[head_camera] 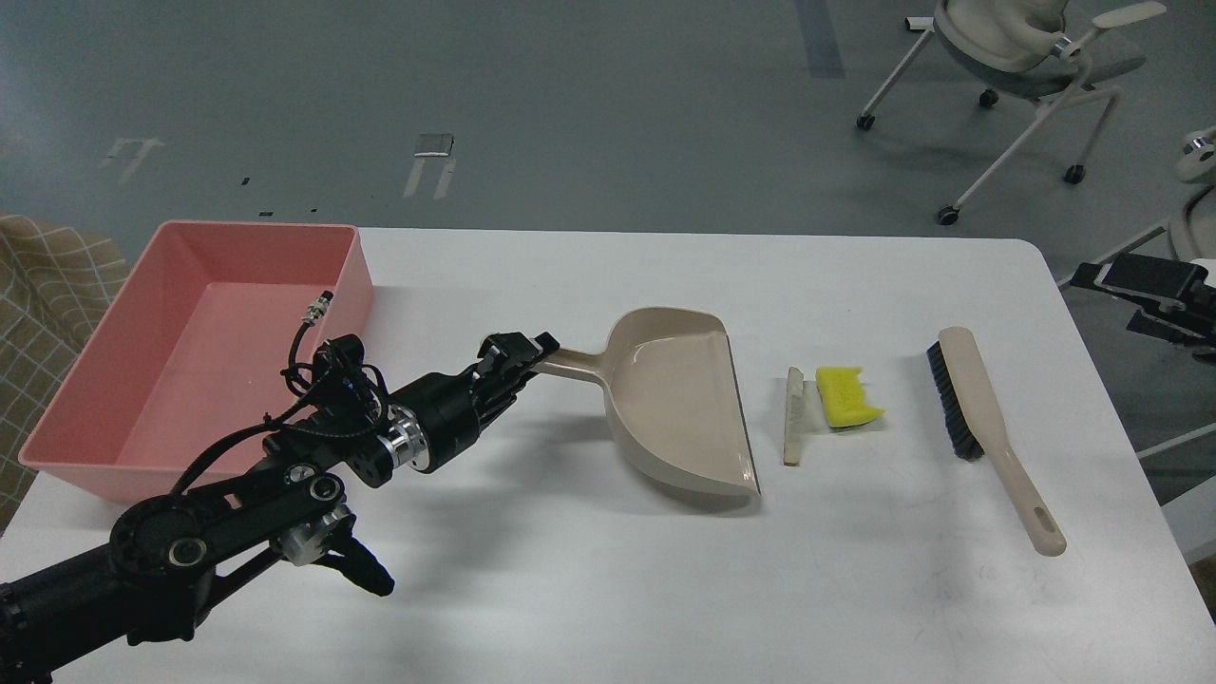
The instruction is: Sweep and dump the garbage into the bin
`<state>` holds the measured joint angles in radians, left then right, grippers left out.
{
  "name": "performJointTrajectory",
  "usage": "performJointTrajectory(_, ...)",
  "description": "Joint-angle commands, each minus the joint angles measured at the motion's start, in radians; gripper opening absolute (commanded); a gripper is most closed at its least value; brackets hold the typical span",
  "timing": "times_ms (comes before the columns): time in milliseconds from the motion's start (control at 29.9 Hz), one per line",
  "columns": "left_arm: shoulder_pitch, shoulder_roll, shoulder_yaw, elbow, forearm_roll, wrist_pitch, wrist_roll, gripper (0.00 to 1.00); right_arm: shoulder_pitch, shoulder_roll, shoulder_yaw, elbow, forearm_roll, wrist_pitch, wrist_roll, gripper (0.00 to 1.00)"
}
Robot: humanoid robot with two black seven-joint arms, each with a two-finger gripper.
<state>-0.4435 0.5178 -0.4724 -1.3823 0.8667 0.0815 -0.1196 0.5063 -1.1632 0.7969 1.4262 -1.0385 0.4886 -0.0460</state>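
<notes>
My left gripper [521, 350] is shut on the handle of the beige dustpan [679, 399]. The pan is near the middle of the white table [608, 570], with its open lip facing right. Just right of the lip lies the garbage: a thin off-white wedge [793, 415] and a yellow sponge piece [845, 396], both on the table outside the pan. The pink bin [190, 323] stands at the table's left and looks empty. My right gripper [1107, 275] shows dark at the right edge, beyond the table; its fingers are wide open.
A beige brush with black bristles [988, 418] lies on the table right of the sponge, handle toward me. An office chair [1026, 57] stands on the floor at the back right. A checked cloth [47, 275] is left of the bin.
</notes>
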Motion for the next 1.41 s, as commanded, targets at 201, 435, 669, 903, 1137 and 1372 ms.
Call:
performJointTrajectory(201, -0.003, -0.010, 0.000, 0.000, 0.000, 0.003, 0.001, 0.00, -0.040, -0.006, -0.059, 0.037, -0.026, 0.000, -0.087, 0.83)
performJointTrajectory(435, -0.001, -0.028, 0.000, 0.005, 0.001, 0.004, 0.003, 0.00, -0.043, 0.069, -0.088, 0.042, -0.025, 0.000, -0.150, 0.83)
performJointTrajectory(669, 0.002, -0.025, -0.002, 0.005, 0.000, 0.006, 0.003, 0.00, -0.057, 0.099, -0.090, 0.051, -0.037, 0.000, -0.229, 0.80)
performJointTrajectory(903, 0.002, -0.022, 0.000, 0.006, 0.000, 0.009, 0.003, 0.00, -0.065, 0.151, -0.105, 0.053, -0.040, 0.000, -0.258, 0.79)
performJointTrajectory(1137, 0.022, -0.022, -0.002, 0.006, 0.000, 0.015, 0.003, 0.00, -0.066, 0.183, -0.105, 0.051, -0.057, 0.000, -0.259, 0.77)
performJointTrajectory(1372, 0.023, -0.019, -0.003, 0.005, 0.001, 0.015, 0.003, 0.00, -0.072, 0.204, -0.110, 0.046, -0.078, 0.000, -0.304, 0.69)
